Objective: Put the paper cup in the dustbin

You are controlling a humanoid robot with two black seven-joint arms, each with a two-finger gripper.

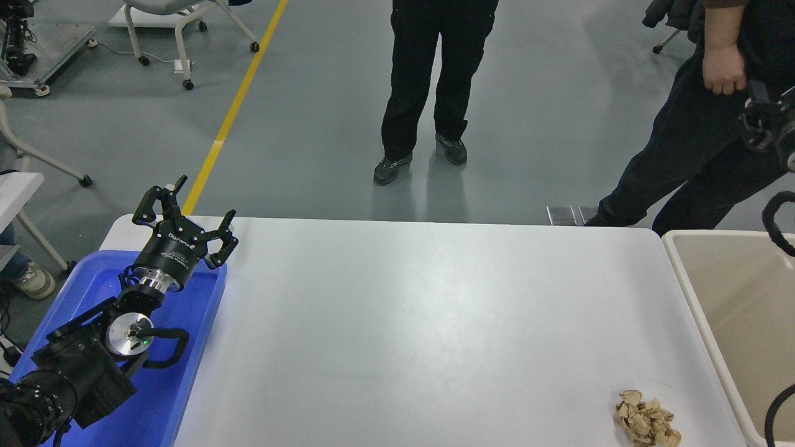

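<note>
The paper cup does not show anywhere in the head view. The beige dustbin (pixel 699 310) stands against the table's right end, and its visible part holds nothing. My right gripper (pixel 761 121) comes in at the right edge, high above the dustbin's far corner, mostly cut off by the frame. A black cable loop of that arm hangs below it. My left gripper (pixel 192 214) is parked at the lower left over the blue tray (pixel 93 282), open and empty.
A crumpled tan paper wad (pixel 646 422) lies on the white table (pixel 404 323) near the front right corner, close to the dustbin. One person (pixel 435 93) stands beyond the far edge, another (pixel 702 143) at the upper right beside my right arm.
</note>
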